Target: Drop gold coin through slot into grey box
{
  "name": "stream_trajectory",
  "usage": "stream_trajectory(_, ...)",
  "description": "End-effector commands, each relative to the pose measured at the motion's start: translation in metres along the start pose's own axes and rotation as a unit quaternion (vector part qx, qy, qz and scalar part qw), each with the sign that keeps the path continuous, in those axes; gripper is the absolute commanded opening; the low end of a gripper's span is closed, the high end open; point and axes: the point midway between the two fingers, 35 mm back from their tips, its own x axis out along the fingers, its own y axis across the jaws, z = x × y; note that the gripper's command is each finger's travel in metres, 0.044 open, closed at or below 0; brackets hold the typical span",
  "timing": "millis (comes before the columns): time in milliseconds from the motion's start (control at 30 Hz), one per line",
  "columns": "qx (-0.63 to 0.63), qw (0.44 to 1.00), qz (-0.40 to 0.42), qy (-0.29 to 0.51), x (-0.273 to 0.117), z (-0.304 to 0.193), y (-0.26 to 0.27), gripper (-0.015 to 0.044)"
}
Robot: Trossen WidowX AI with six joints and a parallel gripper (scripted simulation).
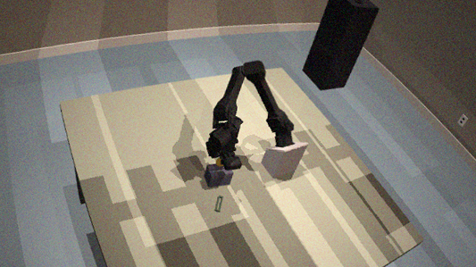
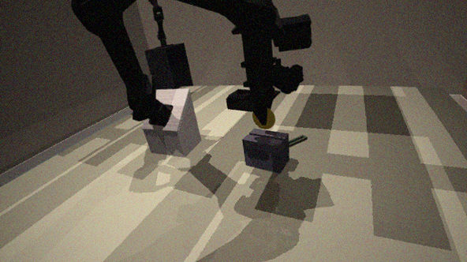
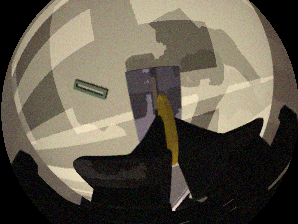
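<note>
Half the coin (image 2: 268, 121) hidden | gripper (image 2: 261, 117) clamped on it | above box (image 2: 266, 150)

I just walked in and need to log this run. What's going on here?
The single arm's pincer is shut on the gold coin, holding it on edge just above the grey box. In the wrist view the coin runs along the slot in the lid, its lower edge near the opening but not yet inside. The dark-green holder lies on the table, apart from the box, with no coin in it.

Coin (image 2: 265, 120) just above box (image 2: 266, 150).
</note>
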Motion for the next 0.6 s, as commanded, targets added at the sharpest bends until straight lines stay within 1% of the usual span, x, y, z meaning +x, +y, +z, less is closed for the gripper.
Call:
stream_trajectory(0,0.000,1.000,0.000,0.000,0.0001,0.0003,0.0003,0.0000)
stream_trajectory(567,-0.003,1.000,0.000,0.000,0.0077,-0.0017,-0.0017,0.0000)
